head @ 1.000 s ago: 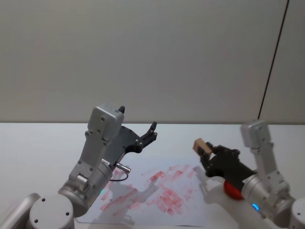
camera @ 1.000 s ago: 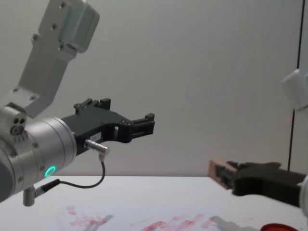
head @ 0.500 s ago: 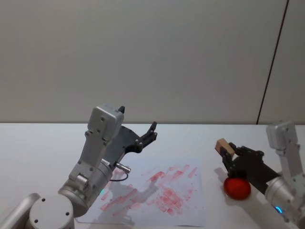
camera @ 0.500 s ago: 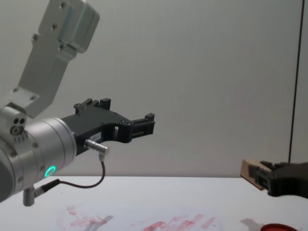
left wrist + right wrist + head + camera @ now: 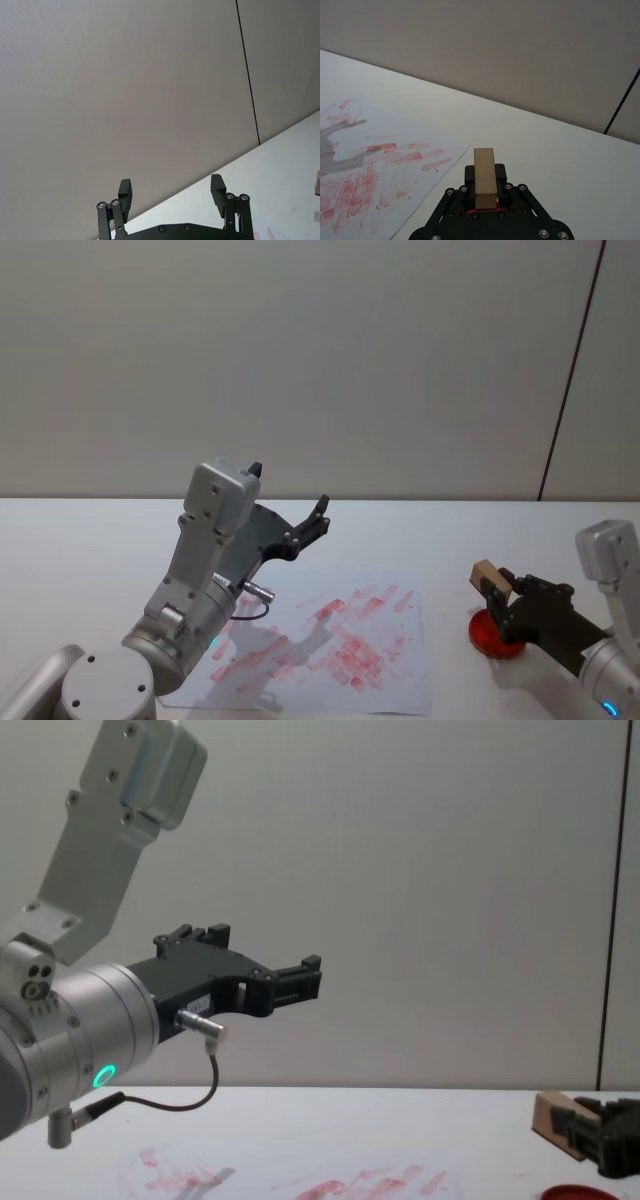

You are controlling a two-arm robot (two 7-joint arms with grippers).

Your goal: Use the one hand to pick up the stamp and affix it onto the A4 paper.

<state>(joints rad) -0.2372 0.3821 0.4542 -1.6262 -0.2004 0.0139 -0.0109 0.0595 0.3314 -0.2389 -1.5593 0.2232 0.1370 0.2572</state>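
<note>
My right gripper (image 5: pixel 497 592) is shut on the stamp (image 5: pixel 489 578), a light tan wooden block (image 5: pixel 485 176) that sticks out past the black jaws. It hangs low over the flat red disc (image 5: pixel 496 634) to the right of the A4 paper (image 5: pixel 330 645), a white sheet smeared with red ink (image 5: pixel 365 175). In the chest view the stamp (image 5: pixel 557 1122) is at the right edge above the disc (image 5: pixel 582 1192). My left gripper (image 5: pixel 320 517) is raised above the paper's left side, open and holding nothing (image 5: pixel 171 192).
The white table (image 5: pixel 80 540) runs back to a plain grey wall. A dark vertical seam (image 5: pixel 570 370) marks the wall at the right. Bare tabletop lies left of the paper and behind it.
My right gripper has carried the stamp to the right, off the paper's edge, and lowered it over the red disc. The left arm has not moved.
</note>
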